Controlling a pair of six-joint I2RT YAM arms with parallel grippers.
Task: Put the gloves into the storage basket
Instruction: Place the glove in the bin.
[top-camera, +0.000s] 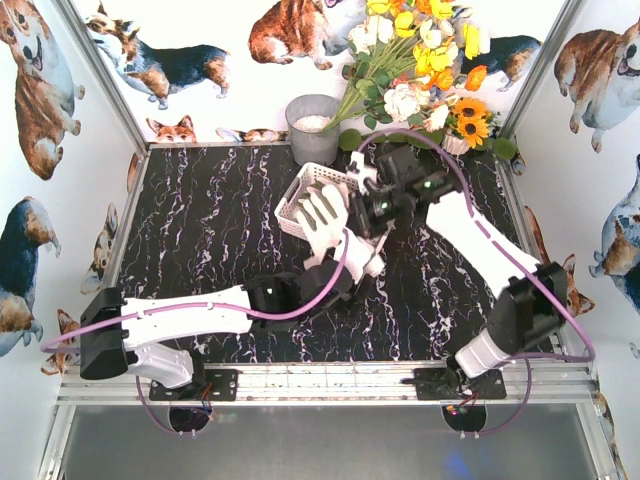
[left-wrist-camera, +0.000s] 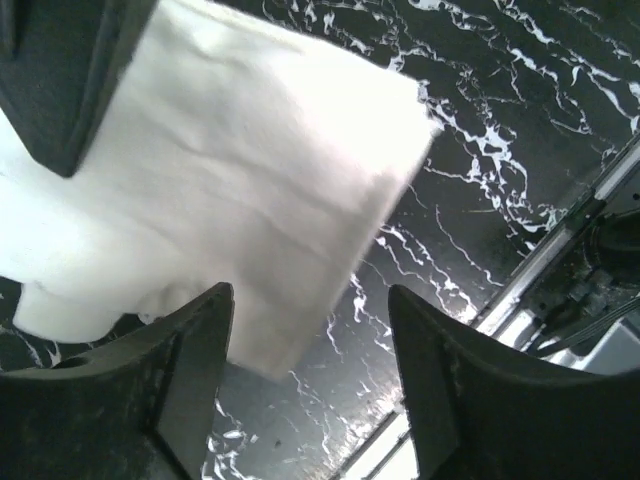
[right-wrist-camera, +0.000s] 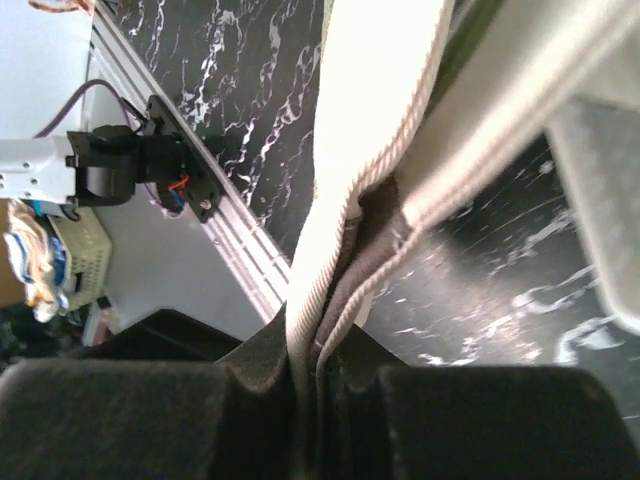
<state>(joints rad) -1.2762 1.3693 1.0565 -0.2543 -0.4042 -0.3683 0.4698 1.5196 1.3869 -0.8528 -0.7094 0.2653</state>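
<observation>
A cream-white glove (top-camera: 325, 218) stretches from the near rim of the white storage basket (top-camera: 305, 190) down to its cuff (top-camera: 366, 262). My right gripper (top-camera: 362, 232) is shut on the ribbed edge of that cuff. In the right wrist view the glove (right-wrist-camera: 365, 130) rises straight out of the closed right gripper (right-wrist-camera: 320, 350). My left gripper (top-camera: 335, 283) sits just below the cuff and is open. In the left wrist view the glove's pale cuff (left-wrist-camera: 230, 180) hangs beyond the left gripper (left-wrist-camera: 310, 340), whose fingers have a corner of the cuff and some table between them.
A grey metal bucket (top-camera: 313, 125) stands behind the basket, with a bunch of artificial flowers (top-camera: 420, 70) to its right. An aluminium rail (top-camera: 330, 382) runs along the near table edge. Corgi-print walls close in both sides.
</observation>
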